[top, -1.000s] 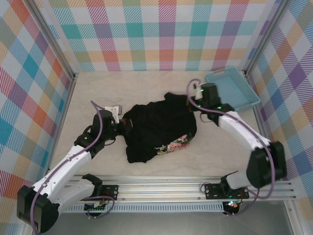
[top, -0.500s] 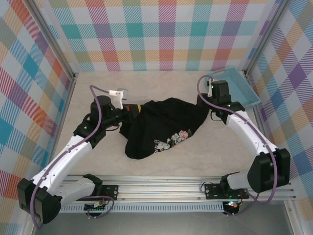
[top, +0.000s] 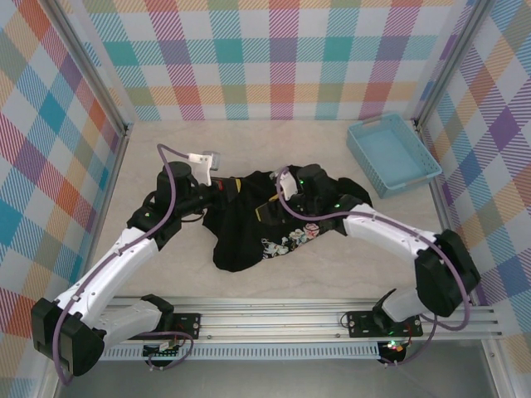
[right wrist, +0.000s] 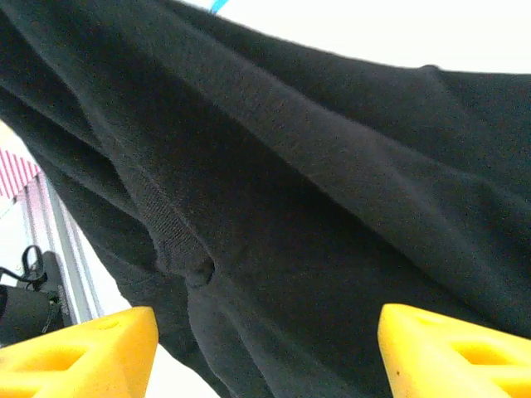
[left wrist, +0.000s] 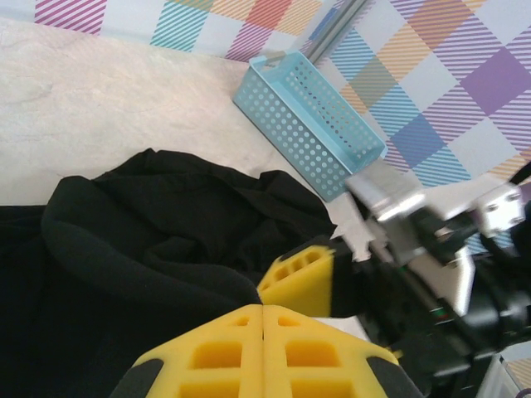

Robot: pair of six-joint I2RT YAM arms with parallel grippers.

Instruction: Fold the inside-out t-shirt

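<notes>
Two pincers, two different states. My left pincer [left wrist: 262, 308] is pressed closed, its yellow pads flat against each other, and a fold of the inside-out t-shirt [top: 241, 240] is nipped at their tips. Seen from above, this pincer sits at the shirt's left edge. The black shirt lies rumpled in the middle of the counter [top: 249, 141], between my two arms. Its small multicoloured print [top: 290, 240] faces up near the edge closest to my bases. My right pincer [right wrist: 270, 344] gapes wide over the shirt's upper middle with nothing clamped. In its wrist view, creased black cloth spreads beyond the two yellow fingers [right wrist: 83, 348]. I cannot tell whether they touch it. A light-blue perforated basket [top: 392, 156] stands at the far right of the counter, close to the shirt.
</notes>
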